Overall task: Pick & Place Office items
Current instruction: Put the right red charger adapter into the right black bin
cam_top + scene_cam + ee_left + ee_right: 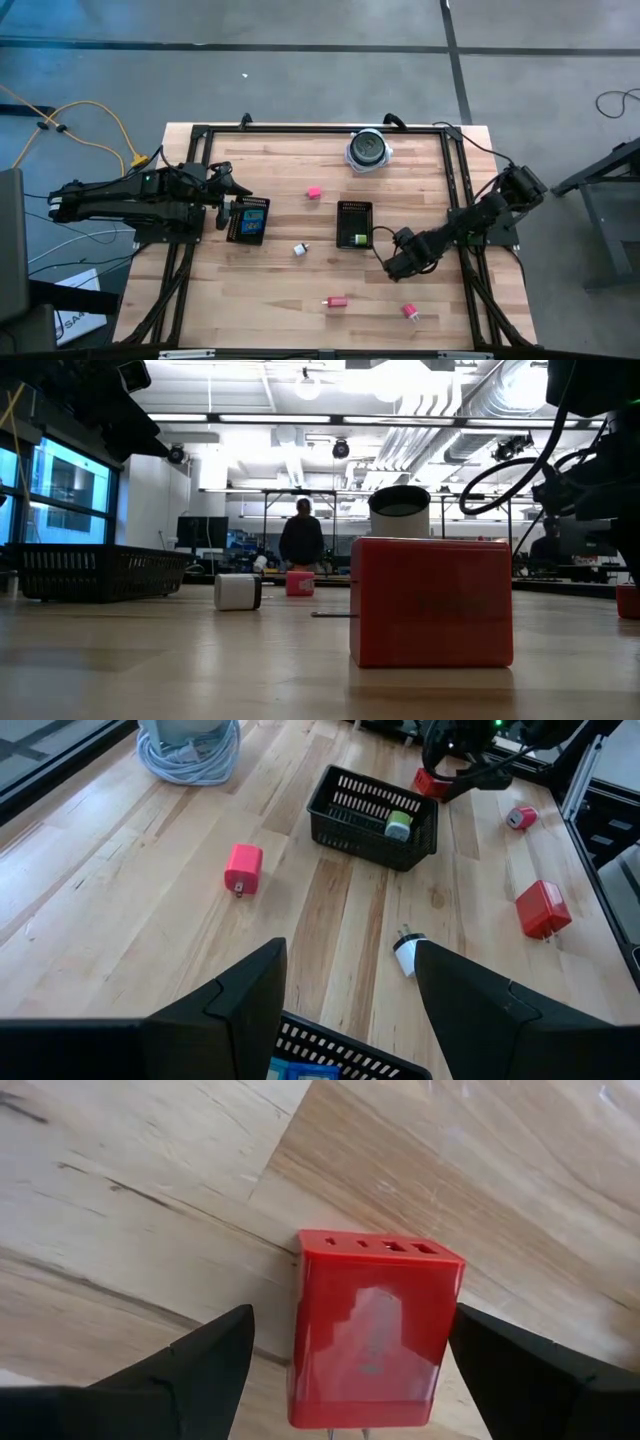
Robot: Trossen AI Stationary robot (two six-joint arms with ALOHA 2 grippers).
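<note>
**Right claw straddling a red charger**

From above, my right claw (pixel 401 262) sits low beside the middle tray (pixel 354 224); the left claw (pixel 232 203) hangs open over the left tray (pixel 247 221), empty.

At worktop level, a red charger (pixel 431 601) looms close.

Right wrist: fingers wide open either side of another red charger (pixel 372 1325), not touching. Closing off-centre could tip it.

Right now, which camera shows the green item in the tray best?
The left wrist view: the green item shows plainly there, lying inside the mesh tray against one wall. The high view shows it only as a small green speck in that tray. The low and right wrist views do not show it.
</note>
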